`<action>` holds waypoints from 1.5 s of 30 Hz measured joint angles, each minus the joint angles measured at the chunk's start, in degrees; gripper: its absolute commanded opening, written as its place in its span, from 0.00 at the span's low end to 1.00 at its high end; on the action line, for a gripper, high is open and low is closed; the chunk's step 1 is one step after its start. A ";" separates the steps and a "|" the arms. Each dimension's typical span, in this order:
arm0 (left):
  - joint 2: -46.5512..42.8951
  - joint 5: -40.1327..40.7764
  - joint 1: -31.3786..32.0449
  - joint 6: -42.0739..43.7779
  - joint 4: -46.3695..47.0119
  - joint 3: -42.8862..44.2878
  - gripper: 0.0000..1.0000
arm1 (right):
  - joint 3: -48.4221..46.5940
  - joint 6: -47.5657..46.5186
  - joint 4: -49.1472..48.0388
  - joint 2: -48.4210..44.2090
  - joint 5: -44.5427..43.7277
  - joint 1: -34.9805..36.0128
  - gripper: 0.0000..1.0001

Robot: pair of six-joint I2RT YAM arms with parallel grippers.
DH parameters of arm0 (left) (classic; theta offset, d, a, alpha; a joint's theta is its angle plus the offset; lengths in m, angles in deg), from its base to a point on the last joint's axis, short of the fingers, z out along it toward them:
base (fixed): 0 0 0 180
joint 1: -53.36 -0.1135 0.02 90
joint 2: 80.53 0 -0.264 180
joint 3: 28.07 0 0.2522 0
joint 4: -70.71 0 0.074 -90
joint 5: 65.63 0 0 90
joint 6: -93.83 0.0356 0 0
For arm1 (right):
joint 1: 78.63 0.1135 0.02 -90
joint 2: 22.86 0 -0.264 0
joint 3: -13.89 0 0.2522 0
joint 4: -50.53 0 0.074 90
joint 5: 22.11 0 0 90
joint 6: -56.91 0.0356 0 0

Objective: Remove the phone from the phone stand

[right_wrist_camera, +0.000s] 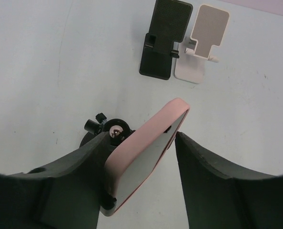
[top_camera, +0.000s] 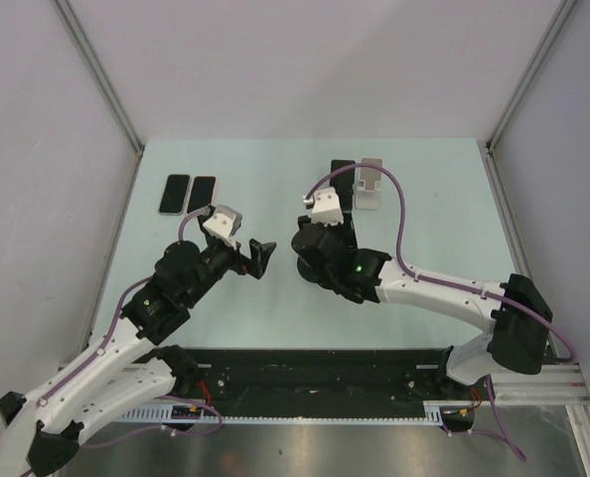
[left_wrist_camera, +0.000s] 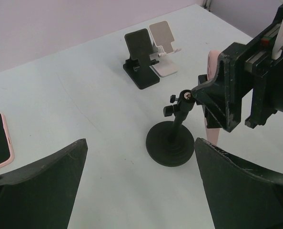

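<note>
A pink-cased phone (right_wrist_camera: 148, 152) sits tilted in the clip of a black pole stand with a round base (left_wrist_camera: 170, 144). My right gripper (right_wrist_camera: 141, 143) straddles the phone, with one finger (right_wrist_camera: 79, 171) against its back and the other (right_wrist_camera: 203, 171) touching its front top edge. It is closing on the phone, which is still in the clip. In the left wrist view the phone (left_wrist_camera: 211, 134) shows behind the right gripper. My left gripper (left_wrist_camera: 140, 148) is open and empty, just left of the stand; it also shows in the top view (top_camera: 262, 256).
A black folding stand (top_camera: 343, 177) and a white one (top_camera: 371, 184) stand empty at the back of the table. Two phones (top_camera: 174, 194) (top_camera: 202, 193) lie flat at the back left. The right arm's cable (top_camera: 399, 224) loops over the back right.
</note>
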 measured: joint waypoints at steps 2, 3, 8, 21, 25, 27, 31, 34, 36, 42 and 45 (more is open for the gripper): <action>0.00 -0.02 0.00 0.02 -0.24 0.00 1.00 | -0.04 0.35 0.11 -0.04 0.85 -0.13 0.47; 0.02 -0.02 0.00 0.02 -0.26 0.00 1.00 | -0.09 0.33 0.22 -0.09 1.25 -0.20 0.38; 0.02 -0.09 0.00 0.02 -0.28 0.00 1.00 | -0.09 -0.92 1.51 -1.22 3.98 -0.44 0.20; 0.81 -4.92 0.00 1.27 -0.26 0.00 1.00 | 9.09 -8.94 0.55 -15.56 25.53 -4.96 0.00; 2.69 -8.61 0.02 1.53 -0.24 0.00 1.00 | 11.52 -11.58 -0.92 -18.23 31.08 -6.25 0.00; 3.93 -9.84 0.17 1.51 -0.28 0.00 1.00 | 12.74 -12.79 -1.95 -19.26 33.77 -6.25 0.00; 6.43 -10.58 1.53 0.76 -0.28 0.00 1.00 | 14.71 -14.38 -3.78 -21.05 38.03 -6.23 0.00; 8.37 -9.84 3.37 -1.11 -0.20 0.02 1.00 | 15.72 -15.17 -4.59 -21.97 39.69 -5.81 0.00; 10.01 -9.09 4.39 -2.84 -0.15 0.02 1.00 | 16.20 -15.45 -5.22 -22.21 40.30 -5.46 0.00; 16.24 -6.12 9.51 -6.80 2.21 0.00 1.00 | 17.68 -16.02 -7.32 -22.99 41.11 -4.92 0.00; 17.62 -5.42 11.43 -7.72 4.76 -0.15 0.99 | 18.73 -16.13 -8.24 -23.85 41.42 -4.70 0.00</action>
